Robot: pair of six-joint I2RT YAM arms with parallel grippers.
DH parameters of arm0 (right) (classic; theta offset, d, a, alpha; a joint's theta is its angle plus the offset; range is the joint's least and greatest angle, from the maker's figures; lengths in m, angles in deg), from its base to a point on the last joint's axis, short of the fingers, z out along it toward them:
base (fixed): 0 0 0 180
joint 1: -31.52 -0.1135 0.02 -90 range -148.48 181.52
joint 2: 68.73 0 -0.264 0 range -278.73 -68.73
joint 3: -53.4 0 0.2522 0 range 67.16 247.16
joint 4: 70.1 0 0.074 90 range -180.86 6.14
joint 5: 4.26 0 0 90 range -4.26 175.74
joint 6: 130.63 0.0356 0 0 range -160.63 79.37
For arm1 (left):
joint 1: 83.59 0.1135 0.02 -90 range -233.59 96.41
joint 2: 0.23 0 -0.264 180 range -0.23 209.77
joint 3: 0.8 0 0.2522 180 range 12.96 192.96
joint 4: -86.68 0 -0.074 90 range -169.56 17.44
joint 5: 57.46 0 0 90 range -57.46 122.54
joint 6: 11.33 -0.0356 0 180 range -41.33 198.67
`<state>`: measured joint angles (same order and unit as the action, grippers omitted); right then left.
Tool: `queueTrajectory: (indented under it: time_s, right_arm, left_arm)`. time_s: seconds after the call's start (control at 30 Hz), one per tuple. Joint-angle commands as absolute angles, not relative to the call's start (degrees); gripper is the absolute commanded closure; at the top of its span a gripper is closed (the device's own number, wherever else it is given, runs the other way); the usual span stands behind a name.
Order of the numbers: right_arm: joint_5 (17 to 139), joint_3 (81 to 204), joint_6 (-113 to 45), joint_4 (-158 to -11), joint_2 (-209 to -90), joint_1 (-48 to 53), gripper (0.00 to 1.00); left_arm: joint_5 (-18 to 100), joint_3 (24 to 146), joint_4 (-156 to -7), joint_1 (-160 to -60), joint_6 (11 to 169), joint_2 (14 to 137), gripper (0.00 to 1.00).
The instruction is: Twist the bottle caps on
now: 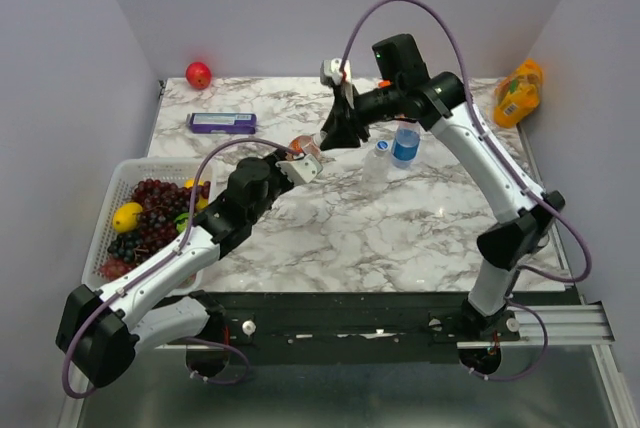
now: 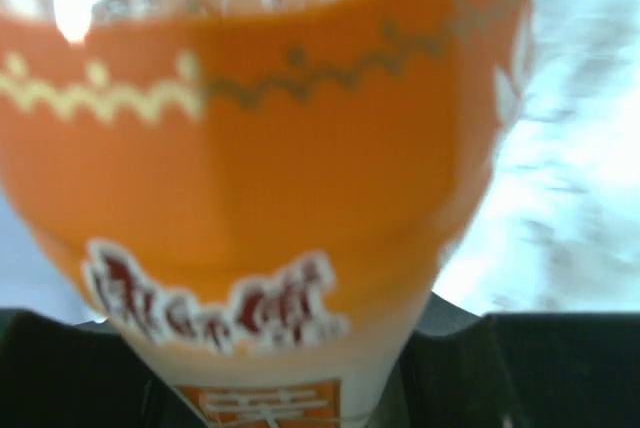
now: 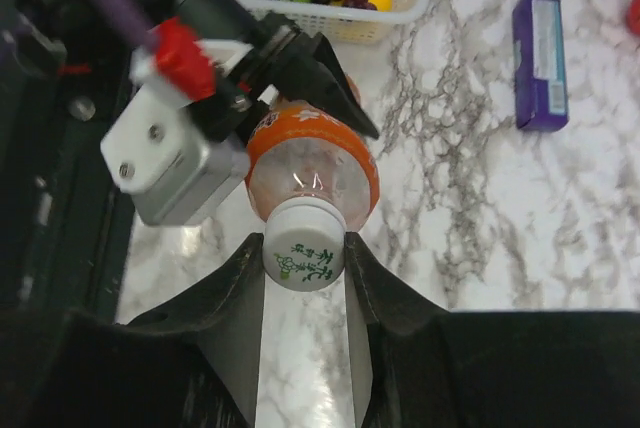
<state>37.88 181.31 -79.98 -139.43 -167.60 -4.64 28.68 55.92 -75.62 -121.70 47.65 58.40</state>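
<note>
The bottle with an orange label (image 1: 303, 144) is held tilted above the table's middle, and it fills the left wrist view (image 2: 260, 168). My left gripper (image 1: 297, 160) is shut on its body; the dark fingers (image 2: 560, 368) flank it. A whitish cap (image 3: 304, 244) with green print sits on the bottle's neck (image 3: 310, 173). My right gripper (image 3: 305, 258) is shut on that cap, one finger touching each side. The blue-labelled bottle (image 1: 406, 143) stands at the back right with the all-clear bottle (image 1: 382, 147) beside it. The blue cap is on the all-clear bottle.
A white basket (image 1: 112, 180) of grapes and fruit stands at the left, also in the right wrist view (image 3: 400, 8). A purple box (image 1: 222, 122) and a red apple (image 1: 198, 74) lie at the back left. A yellow-orange pouch (image 1: 518, 93) is at the back right.
</note>
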Motion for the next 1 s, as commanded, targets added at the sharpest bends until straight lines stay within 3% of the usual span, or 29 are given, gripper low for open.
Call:
queueTrajectory:
  time_s: [0.0,0.1,0.33,0.47,0.57,0.67,0.8,0.93,0.97]
  right_arm:
    - [25.8,190.3,-41.4,-141.5,-179.5,0.0,1.0]
    - [20.6,185.7,-26.9,-133.4,-180.7,2.3,1.0]
    - [19.9,185.3,-23.2,-131.8,-182.6,2.9,0.99]
    - [20.3,189.0,-27.0,-131.1,-181.5,4.7,0.5]
    - [22.2,190.9,-35.4,-131.3,-178.7,6.4,0.36]
    - [25.1,188.4,-44.8,-130.6,-173.2,6.8,0.27]
    - [27.6,165.6,-40.8,-105.9,-161.9,6.6,0.21]
    - [29.8,163.2,-37.6,-102.0,-160.7,6.3,0.19]
    - [29.5,163.3,-37.2,-101.8,-160.9,6.3,0.13]
  left_arm:
    - [3.6,51.6,-103.1,-122.3,33.1,60.4,1.0]
    - [3.4,49.3,-108.9,-122.4,25.6,60.2,1.0]
    - [3.0,48.9,-106.2,-123.3,22.6,59.9,1.0]
    - [5.8,50.2,-95.8,-123.3,29.2,59.4,1.0]
    - [8.7,53.2,-83.5,-122.9,41.0,59.6,1.0]
    - [15.7,55.9,-74.7,-121.7,55.0,59.6,1.0]
    - [25.2,57.2,-71.7,-121.0,66.6,58.4,1.0]
    - [32.4,58.3,-72.8,-120.5,71.8,57.9,1.0]
    - [34.5,58.7,-73.0,-120.4,72.2,58.0,1.0]
